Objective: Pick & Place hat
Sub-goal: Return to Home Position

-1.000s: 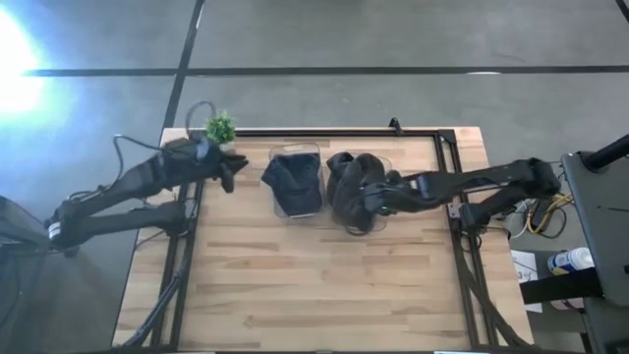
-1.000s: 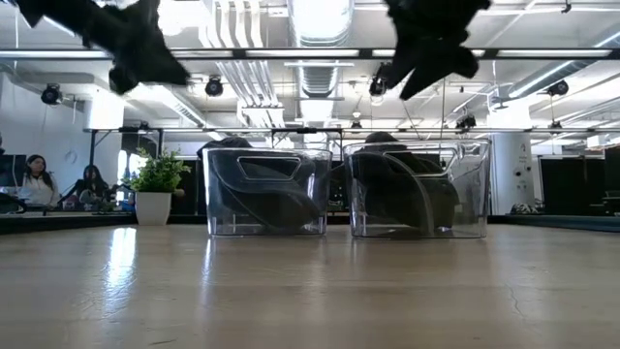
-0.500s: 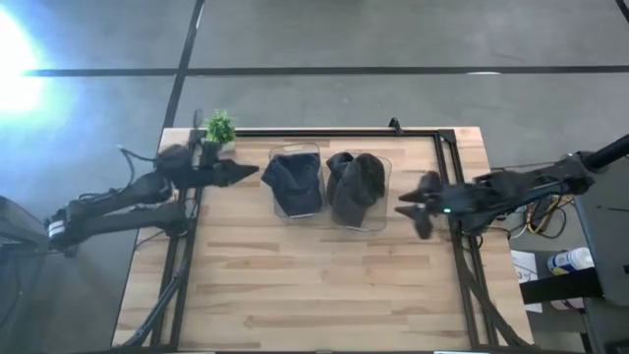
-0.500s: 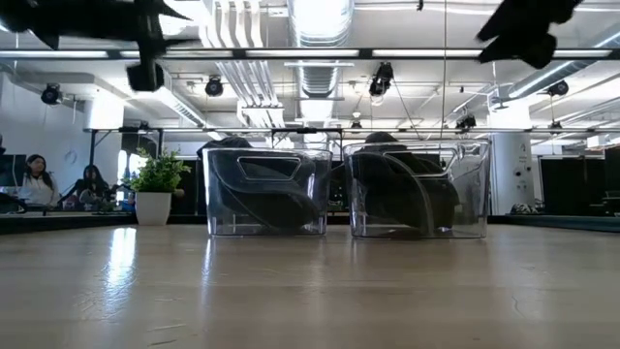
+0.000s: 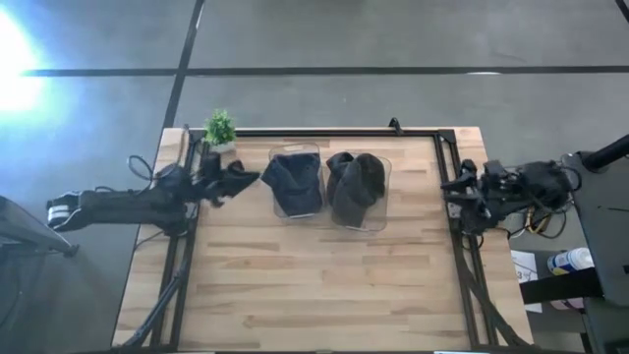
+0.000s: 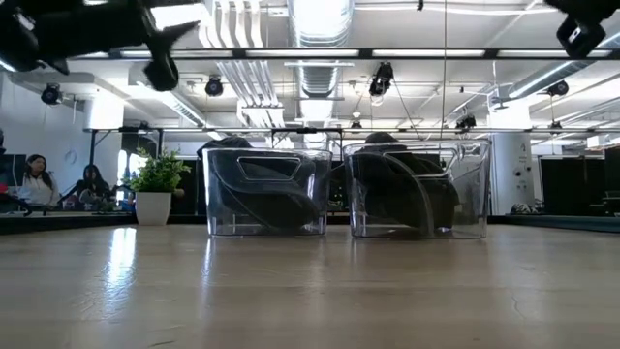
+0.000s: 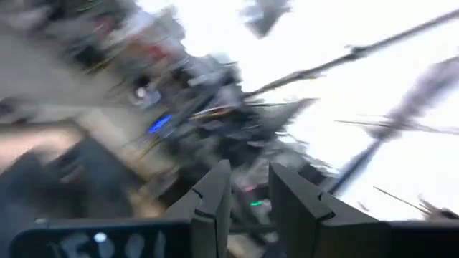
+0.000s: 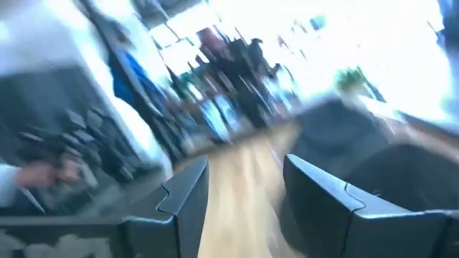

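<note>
Two dark hats lie in two clear bins at the table's far middle. One hat (image 5: 294, 179) fills the left bin (image 5: 278, 209). The other hat (image 5: 356, 183) is heaped in the right bin (image 5: 381, 222) and rises above its rim. In the low view both hats (image 6: 263, 194) (image 6: 402, 189) rest on the bin floors. My left gripper (image 5: 251, 178) (image 7: 249, 193) hovers mostly shut, just left of the left bin and above the table. My right gripper (image 5: 450, 189) (image 8: 244, 193) is open at the table's right edge, well clear of the bins.
A small potted plant (image 5: 220, 127) (image 6: 155, 184) stands at the far left corner, close behind my left arm. The black table frame (image 5: 454, 211) runs under my right gripper. Bare wooden table top (image 5: 314, 285) spreads across the near half. People sit in the room beyond (image 6: 39, 174).
My right gripper has pulled back from above the right bin toward the table's right edge, ending at the frame there. My left arm has stretched out flatter along the left side, its gripper staying beside the left bin. The hats lie still in their bins.
</note>
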### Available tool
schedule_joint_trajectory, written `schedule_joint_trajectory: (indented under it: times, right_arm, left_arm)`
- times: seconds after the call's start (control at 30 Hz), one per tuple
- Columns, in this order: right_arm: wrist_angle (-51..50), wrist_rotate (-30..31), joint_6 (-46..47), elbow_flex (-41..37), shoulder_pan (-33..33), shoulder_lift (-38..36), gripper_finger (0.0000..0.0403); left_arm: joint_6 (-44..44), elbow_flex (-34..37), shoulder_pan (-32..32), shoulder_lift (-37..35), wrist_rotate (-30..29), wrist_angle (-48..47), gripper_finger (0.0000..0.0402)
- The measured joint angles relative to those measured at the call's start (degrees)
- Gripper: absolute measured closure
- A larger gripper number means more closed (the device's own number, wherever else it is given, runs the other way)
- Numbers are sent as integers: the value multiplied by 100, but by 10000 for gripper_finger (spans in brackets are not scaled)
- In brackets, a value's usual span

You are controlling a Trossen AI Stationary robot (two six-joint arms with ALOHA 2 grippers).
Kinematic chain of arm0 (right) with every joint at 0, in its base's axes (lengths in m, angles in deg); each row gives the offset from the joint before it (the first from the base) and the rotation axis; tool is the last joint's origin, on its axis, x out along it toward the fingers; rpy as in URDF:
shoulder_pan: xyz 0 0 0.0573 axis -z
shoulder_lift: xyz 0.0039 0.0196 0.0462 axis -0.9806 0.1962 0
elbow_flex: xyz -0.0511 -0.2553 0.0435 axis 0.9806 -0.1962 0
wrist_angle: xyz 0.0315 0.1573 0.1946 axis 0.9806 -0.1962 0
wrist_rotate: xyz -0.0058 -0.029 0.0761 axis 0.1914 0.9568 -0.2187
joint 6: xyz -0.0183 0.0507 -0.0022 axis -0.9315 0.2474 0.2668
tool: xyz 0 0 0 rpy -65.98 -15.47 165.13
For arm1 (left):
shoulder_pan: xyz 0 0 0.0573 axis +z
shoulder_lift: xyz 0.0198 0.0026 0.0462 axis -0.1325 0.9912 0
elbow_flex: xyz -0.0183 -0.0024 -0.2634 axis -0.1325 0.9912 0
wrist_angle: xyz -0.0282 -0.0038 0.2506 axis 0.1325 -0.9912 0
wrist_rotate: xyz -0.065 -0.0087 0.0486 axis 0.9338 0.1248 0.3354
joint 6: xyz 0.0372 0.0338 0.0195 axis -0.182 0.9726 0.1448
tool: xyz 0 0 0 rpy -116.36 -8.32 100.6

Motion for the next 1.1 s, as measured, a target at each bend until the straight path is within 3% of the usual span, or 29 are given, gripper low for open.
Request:
schedule_joint_trajectory:
  times: [0.03, 0.13, 0.33, 0.4, 0.53, 0.77, 0.87, 0.93, 1.1]
  right_arm:
    - [337, -122, -230, -217, -2, -323, 227]
    - [1131, -337, -833, -640, -1, -362, 227]
    - [3139, -954, -1308, -1652, 9, 1, 227]
    - [4085, -947, -1358, -2047, 14, 44, 227]
    - [5233, -921, -1324, -2843, 12, -19, 227]
    - [5335, -386, -798, -3669, 17, -75, 227]
    - [4697, -397, -852, -3719, 16, -7, 227]
    - [4194, -399, -859, -3721, 13, 36, 227]
    - [4158, -414, -846, -3679, 13, 332, 227]
  left_arm:
    - [183, 82, -24, 4, 199, 386, 312]
    - [537, 417, -41, -28, 525, 1142, 312]
    - [718, 1319, -68, 36, -149, 2106, 312]
    - [697, 1566, -66, 52, -166, 2275, 312]
    - [726, 1506, -57, -5, -79, 1632, 312]
    - [684, 1564, -56, 42, -78, 1248, 312]
    - [686, 1564, -103, -13, -92, 855, 312]
    - [675, 1564, -328, -432, -237, 142, 312]
    - [683, 1566, -460, -1641, -237, -998, 312]
